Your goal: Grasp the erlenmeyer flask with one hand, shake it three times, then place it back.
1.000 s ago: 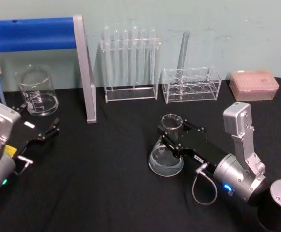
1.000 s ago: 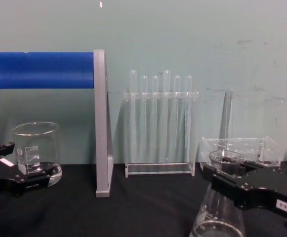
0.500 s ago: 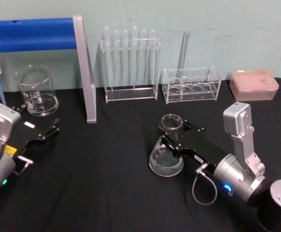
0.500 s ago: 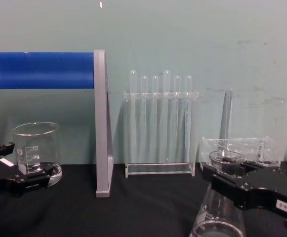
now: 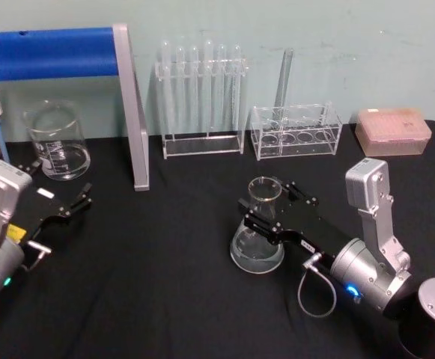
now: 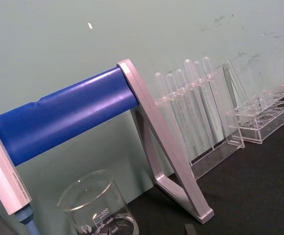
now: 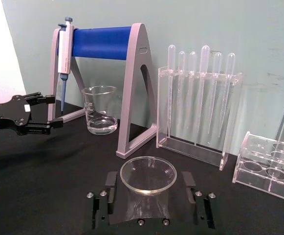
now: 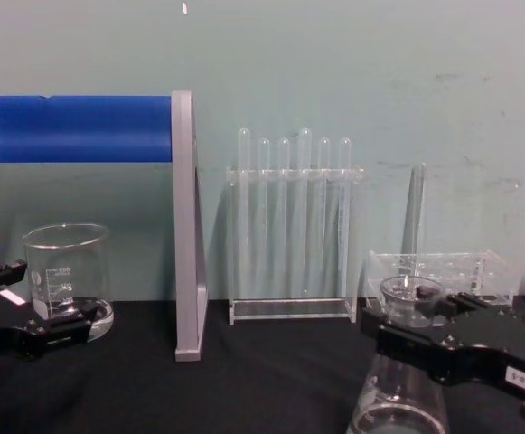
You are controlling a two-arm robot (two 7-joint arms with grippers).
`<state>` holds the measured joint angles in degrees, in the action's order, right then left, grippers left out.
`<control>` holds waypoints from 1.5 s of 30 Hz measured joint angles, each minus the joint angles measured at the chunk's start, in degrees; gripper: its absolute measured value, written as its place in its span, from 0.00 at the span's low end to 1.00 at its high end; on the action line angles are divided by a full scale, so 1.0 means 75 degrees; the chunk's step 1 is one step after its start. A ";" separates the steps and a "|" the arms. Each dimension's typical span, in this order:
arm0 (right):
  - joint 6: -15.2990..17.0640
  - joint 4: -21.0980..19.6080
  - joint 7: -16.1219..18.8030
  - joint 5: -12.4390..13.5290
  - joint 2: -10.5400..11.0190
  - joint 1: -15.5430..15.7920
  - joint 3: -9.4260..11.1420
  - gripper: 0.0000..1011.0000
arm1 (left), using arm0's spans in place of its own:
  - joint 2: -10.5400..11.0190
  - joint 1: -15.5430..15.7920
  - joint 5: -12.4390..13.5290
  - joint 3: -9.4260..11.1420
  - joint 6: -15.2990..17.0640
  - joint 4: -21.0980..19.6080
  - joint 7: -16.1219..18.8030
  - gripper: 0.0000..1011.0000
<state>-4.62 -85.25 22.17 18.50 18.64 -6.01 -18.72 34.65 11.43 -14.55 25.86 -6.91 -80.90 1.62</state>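
Erlenmeyer flask (image 5: 257, 238), holding some clear liquid, stood upright on the black surface (image 5: 165, 284), well right of the pipette stand (image 5: 52, 52). Right gripper (image 5: 266, 194) flanked its neck, fingers spread. Left gripper (image 5: 61, 183) sat before the stand, fingers spread.

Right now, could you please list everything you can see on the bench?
erlenmeyer flask: one, clear glass, standing right of centre
beaker: one, clear glass, far left
pipette stand: one, blue bar on grey frame, back left
pipette: one, white and blue, hanging at the stand's left end
tall tube rack: one, clear, six tubes, back centre
low tube rack: one, clear, one tube, right of the tall rack
tip box: one, pink, back right
table cloth: one, black, under everything
left gripper: one, black, open, beside the beaker
right gripper: one, black, open, flanking the flask's neck
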 joint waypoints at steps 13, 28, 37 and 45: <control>-0.0003 0.0000 0.0001 0.0001 0.0000 -0.0001 0.0000 0.99 | 0.0000 0.0000 0.0000 0.0000 0.0000 0.0000 0.0000 0.99; 0.0292 -0.0592 0.0199 0.0325 0.0474 0.0530 0.0163 0.99 | 0.0000 0.0000 0.0000 0.0000 0.0000 0.0000 0.0000 0.99; 0.0319 -0.1204 0.0275 0.0540 0.0949 0.1149 0.0375 0.99 | 0.0000 0.0000 0.0000 0.0000 0.0000 0.0000 0.0000 0.99; 0.0316 -0.1449 -0.0052 0.0604 0.1127 0.1502 0.0734 0.99 | 0.0000 0.0000 0.0000 0.0000 0.0000 0.0000 0.0000 0.99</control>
<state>-2.26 -96.11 21.77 23.03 27.09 5.26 -13.22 34.65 11.43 -14.55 25.86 -6.91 -80.90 1.62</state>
